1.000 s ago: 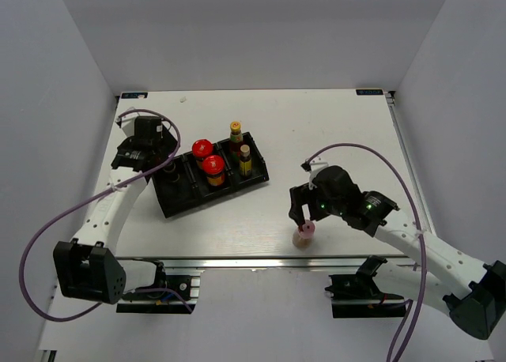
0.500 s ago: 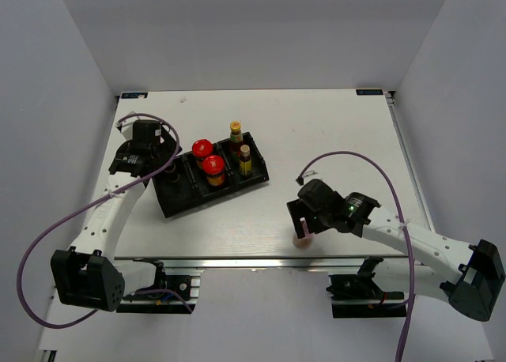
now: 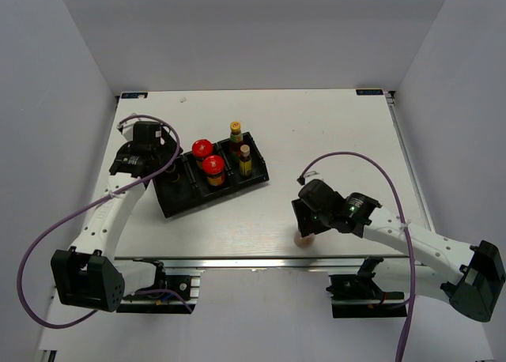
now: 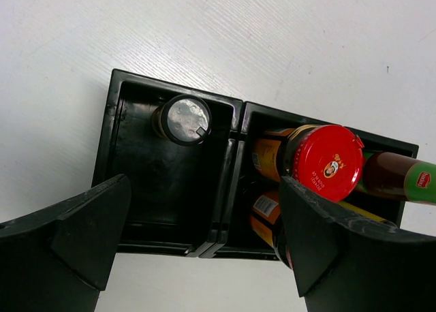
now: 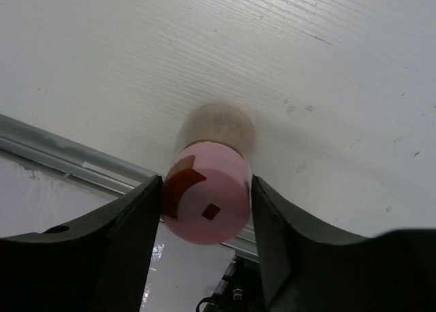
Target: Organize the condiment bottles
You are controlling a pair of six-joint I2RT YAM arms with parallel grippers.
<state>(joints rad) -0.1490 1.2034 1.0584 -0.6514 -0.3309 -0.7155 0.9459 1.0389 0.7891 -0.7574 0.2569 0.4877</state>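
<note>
A pink-capped jar (image 5: 208,199) stands near the table's front edge (image 3: 302,239). My right gripper (image 5: 206,210) has a finger pressed against each side of its cap, shut on it. The black tray (image 3: 175,200) holds two red-lidded jars (image 3: 202,148) (image 3: 213,164) in the middle compartment and two yellow-capped bottles (image 3: 236,129) (image 3: 245,151) in the right one. A grey-topped jar (image 4: 185,119) stands in the left compartment. My left gripper (image 4: 204,244) hovers open above the tray's left end (image 3: 164,164), holding nothing.
The metal rail (image 5: 75,155) along the table's front edge lies just in front of the pink-capped jar. A purple cable (image 3: 356,158) loops over the right arm. White walls close in the table on three sides.
My right arm dropped lower over the pink-capped jar and its fingers closed in on the cap. The left gripper shifted slightly and stayed open.
</note>
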